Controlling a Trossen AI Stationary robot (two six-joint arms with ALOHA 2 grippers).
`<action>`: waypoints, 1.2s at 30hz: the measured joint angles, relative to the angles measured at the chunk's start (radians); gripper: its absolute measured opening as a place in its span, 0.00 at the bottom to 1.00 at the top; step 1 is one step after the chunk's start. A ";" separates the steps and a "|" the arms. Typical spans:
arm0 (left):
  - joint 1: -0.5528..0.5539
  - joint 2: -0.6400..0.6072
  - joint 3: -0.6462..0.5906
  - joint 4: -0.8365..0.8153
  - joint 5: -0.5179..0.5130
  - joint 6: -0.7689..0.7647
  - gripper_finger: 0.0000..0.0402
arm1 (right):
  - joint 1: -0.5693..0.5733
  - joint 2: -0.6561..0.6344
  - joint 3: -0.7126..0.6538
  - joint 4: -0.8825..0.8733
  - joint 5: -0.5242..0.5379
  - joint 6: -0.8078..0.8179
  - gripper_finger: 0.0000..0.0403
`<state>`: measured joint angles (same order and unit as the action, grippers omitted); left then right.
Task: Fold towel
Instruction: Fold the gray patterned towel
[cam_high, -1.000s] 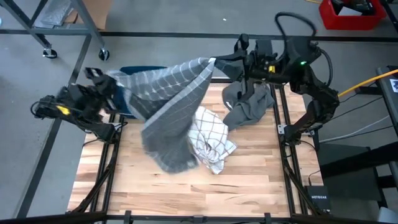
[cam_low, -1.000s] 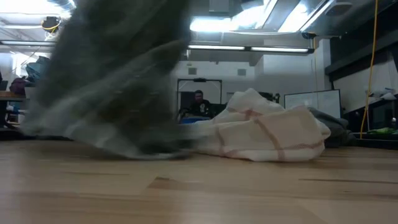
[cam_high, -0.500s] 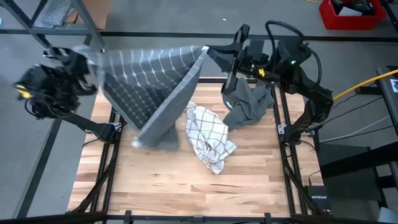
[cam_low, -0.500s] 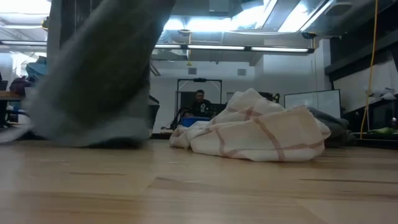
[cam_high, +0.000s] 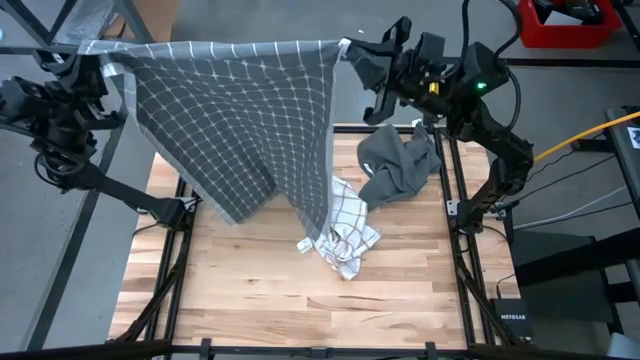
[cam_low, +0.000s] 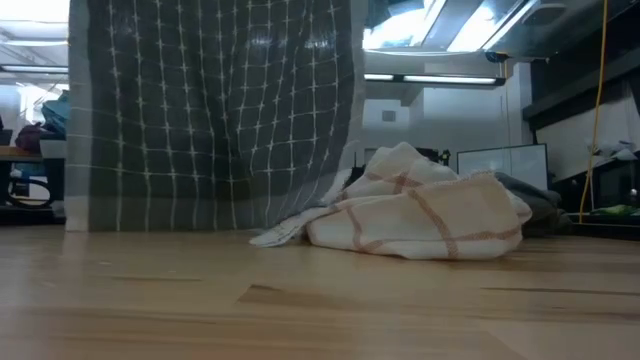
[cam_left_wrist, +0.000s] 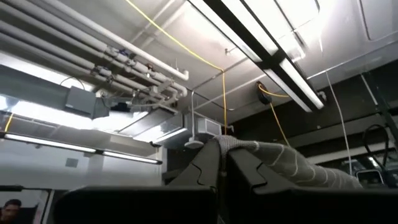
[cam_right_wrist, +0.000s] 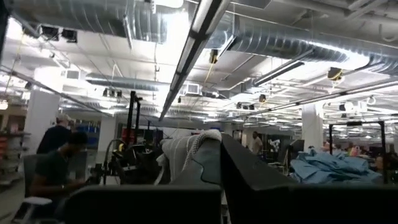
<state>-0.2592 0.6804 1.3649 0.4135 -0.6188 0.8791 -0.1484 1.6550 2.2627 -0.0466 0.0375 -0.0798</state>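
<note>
Grey grid towel (cam_high: 235, 125) stretched aloft: left gripper (cam_high: 98, 68) clamped on 10 o'clock corner, right gripper (cam_high: 347, 50) pinching 1 o'clock corner. Hem brushing white checked cloth (cam_high: 345, 228).

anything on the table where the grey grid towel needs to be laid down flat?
Yes. The grey grid towel hangs stretched between the left gripper and right gripper, its lower edge draping onto the crumpled white checked cloth. A dark grey cloth lies heaped by the table's right rear edge.
</note>
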 joint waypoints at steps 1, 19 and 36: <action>0.000 0.000 0.006 -0.004 -0.003 -0.001 0.00 | -0.007 0.000 0.000 0.003 0.004 0.016 0.01; 0.000 0.028 0.172 -0.229 -0.002 -0.132 0.00 | -0.075 -0.001 0.029 0.065 -0.103 0.101 0.01; -0.001 0.031 0.225 -0.581 0.023 -0.467 0.00 | -0.080 0.009 0.028 -0.131 -0.246 0.237 0.01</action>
<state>-0.2600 0.7114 1.5897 -0.1672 -0.5961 0.4116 -0.2288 1.6642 2.2912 -0.1776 -0.2087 0.1567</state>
